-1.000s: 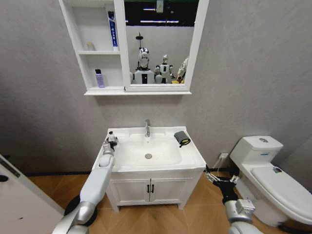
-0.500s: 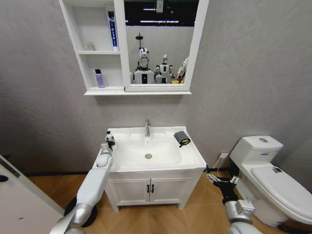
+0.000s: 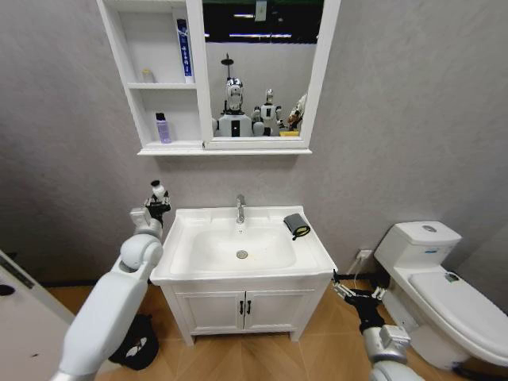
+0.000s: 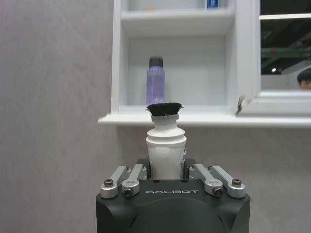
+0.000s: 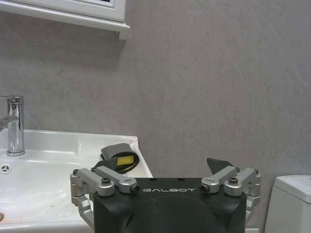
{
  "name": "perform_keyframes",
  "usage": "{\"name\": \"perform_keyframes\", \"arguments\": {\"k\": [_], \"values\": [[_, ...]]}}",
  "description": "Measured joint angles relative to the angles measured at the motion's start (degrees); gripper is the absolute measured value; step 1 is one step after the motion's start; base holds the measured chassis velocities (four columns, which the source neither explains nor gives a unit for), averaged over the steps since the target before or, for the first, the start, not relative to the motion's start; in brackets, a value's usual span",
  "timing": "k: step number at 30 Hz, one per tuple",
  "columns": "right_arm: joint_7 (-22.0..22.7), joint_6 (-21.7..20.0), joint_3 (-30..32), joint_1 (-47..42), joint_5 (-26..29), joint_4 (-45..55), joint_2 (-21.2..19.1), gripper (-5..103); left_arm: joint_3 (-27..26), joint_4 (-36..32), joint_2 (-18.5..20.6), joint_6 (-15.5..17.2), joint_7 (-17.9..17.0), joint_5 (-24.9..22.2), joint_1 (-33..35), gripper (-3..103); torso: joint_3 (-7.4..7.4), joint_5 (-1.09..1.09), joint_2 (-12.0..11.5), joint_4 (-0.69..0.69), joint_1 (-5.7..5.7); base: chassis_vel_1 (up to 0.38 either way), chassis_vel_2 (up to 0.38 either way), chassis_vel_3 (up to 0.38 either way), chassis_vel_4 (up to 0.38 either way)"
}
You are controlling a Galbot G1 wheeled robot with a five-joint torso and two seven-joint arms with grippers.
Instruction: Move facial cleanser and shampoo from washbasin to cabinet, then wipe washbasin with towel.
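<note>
Beside the washbasin (image 3: pixel 184 238), off its left edge and above rim height, the left gripper (image 3: pixel 156 203) is clamped on a small white bottle with a black brush head, held upright so it can stand as it is on a shelf. Which of the two toiletries it is cannot be read. Above the washbasin hangs the cabinet (image 3: pixel 131 79), its open shelves directly over the lifted bottle: a purple bottle (image 3: pixel 163 128) stands on the lower shelf and a tall blue-and-white tube (image 3: pixel 183 49) on the one above. With no bottle on the washbasin top, this looks like the last item to be shelved. At the washbasin's back right corner lies the towel (image 3: pixel 296 225), within reach of the right gripper (image 3: pixel 359 294), which hangs low off the front right corner, fingers spread wide and empty, apparently kept for wiping.
</note>
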Motion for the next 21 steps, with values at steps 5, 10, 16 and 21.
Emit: {"name": "perform_keyframes", "arguments": {"k": [5, 10, 16, 21], "values": [[0.0, 0.0, -0.2, -0.3, -0.5, 0.1, 0.3, 100, 2.7, -2.4, 4.9, 6.3, -2.6, -7.8, -9.3, 32, 0.00, 0.01, 0.0, 0.01, 0.00, 0.000, 0.000, 0.000, 0.000], [0.0, -0.2, -0.3, -0.4, -0.7, 0.8, 0.5, 100, 9.2, 3.1, 4.5, 7.5, -3.1, -10.9, -22.0, 32, 0.01, 0.01, 0.0, -0.01, 0.00, 0.000, 0.000, 0.000, 0.000], [0.3, -0.8, -0.2, -0.5, -0.8, 1.6, 0.7, 100, 17.1, 14.8, -0.2, 7.4, -2.3, -11.3, -35.5, 32, 0.02, 0.01, 0.0, -0.01, 0.01, 0.000, 0.000, 0.000, 0.000], [0.7, -1.3, -0.2, -0.2, -0.8, 1.9, 0.7, 100, 19.9, 22.2, -3.8, 7.5, -1.4, -11.2, -41.5, 32, 0.02, 0.02, 0.0, -0.01, 0.02, 0.000, 0.000, 0.000, 0.000]]}}
